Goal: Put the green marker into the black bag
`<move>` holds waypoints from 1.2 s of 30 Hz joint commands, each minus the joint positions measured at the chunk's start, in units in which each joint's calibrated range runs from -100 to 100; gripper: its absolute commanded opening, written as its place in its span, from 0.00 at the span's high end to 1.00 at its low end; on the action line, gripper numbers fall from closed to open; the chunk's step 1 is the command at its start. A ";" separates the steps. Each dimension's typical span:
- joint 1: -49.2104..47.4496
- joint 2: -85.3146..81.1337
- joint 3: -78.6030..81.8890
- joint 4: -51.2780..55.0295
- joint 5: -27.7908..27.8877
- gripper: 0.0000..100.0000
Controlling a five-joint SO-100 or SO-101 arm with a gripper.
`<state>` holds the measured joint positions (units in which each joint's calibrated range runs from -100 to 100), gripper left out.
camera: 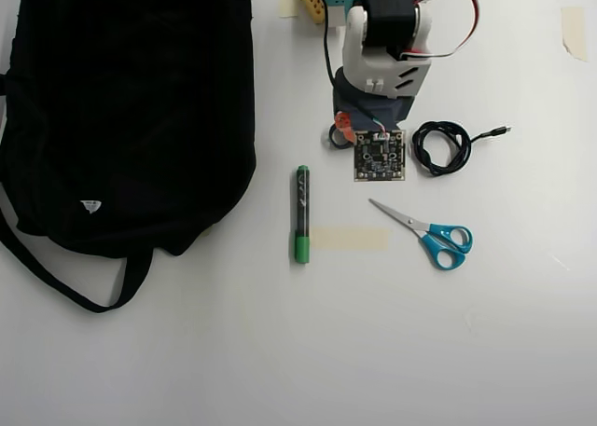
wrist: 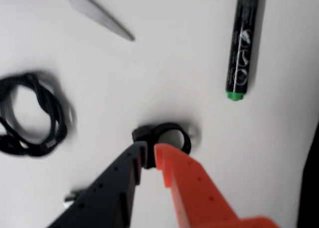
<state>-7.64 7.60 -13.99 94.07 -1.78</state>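
The green marker [camera: 301,213] lies flat on the white table [camera: 280,351], free of any grip, and it is the landmark for the rest. In the overhead view the black bag [camera: 126,109] lies to the left of the marker, near but not touching, with a strap [camera: 65,281] curling out below it. Just right of the marker's lower end a strip of beige tape [camera: 350,239] is stuck on the table, and further right are the scissors [camera: 424,232] with blue handles. Above and to the right of the marker stands the arm [camera: 382,44], and beyond it a coiled black cable [camera: 442,147] rests well apart from the marker. In the wrist view the marker [wrist: 242,43] is at the upper right, the scissor blades [wrist: 97,13] at the upper left and the cable [wrist: 32,115] at the left. The gripper [wrist: 149,153], one finger black and one orange, has its jaws nearly closed, only a narrow gap between the tips. By the tips is a small black ring-shaped thing [wrist: 172,133]; the picture is blurred, so I cannot tell whether the tips pinch it, only touch it or do neither.
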 commanded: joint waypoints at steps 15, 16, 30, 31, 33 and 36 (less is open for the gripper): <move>10.26 -1.70 12.20 -21.72 2.04 0.98; 10.63 -1.70 12.38 -22.24 2.41 0.98; 12.20 7.18 8.69 -22.76 4.98 0.97; 12.35 7.59 8.33 -22.67 5.77 0.97; 13.18 8.09 8.06 -22.67 6.66 0.97; 13.18 8.34 7.61 -22.67 7.39 0.97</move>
<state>5.22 16.31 -3.54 71.49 4.47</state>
